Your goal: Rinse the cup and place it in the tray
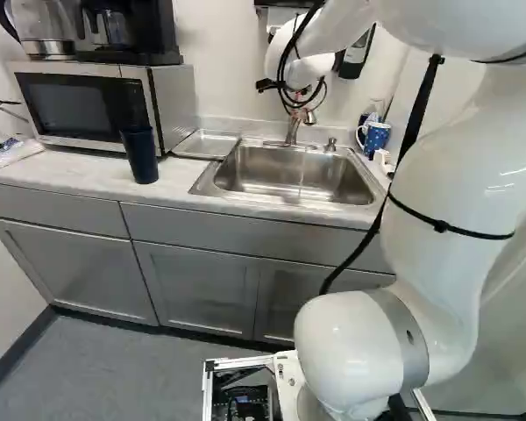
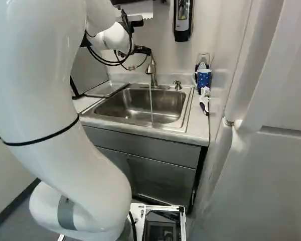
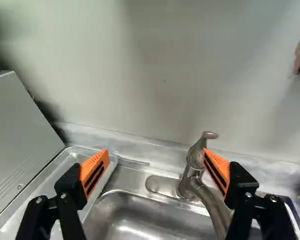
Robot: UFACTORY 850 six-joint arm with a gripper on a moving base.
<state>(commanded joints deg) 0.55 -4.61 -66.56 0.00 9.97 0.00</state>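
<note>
Tumbler (image 1: 140, 158) stands beside the microwave (image 1: 79, 105), well apart from the gripper (image 2: 140, 59), whose fingers part wide facing the faucet (image 3: 191, 175) (water running).

At the left end of the desk (image 1: 79, 180), near its back edge, is a silver microwave (image 1: 79, 105) with a black coffee maker (image 1: 127, 31) on top. A packet (image 1: 13, 154) lies near the desk's left end. A brush (image 2: 204, 103) lies along its right edge. On the wall above the back edge are a soap dispenser (image 2: 182, 19) and paper towels (image 2: 140, 9). Gray cabinets (image 1: 193, 285) stand below.
</note>
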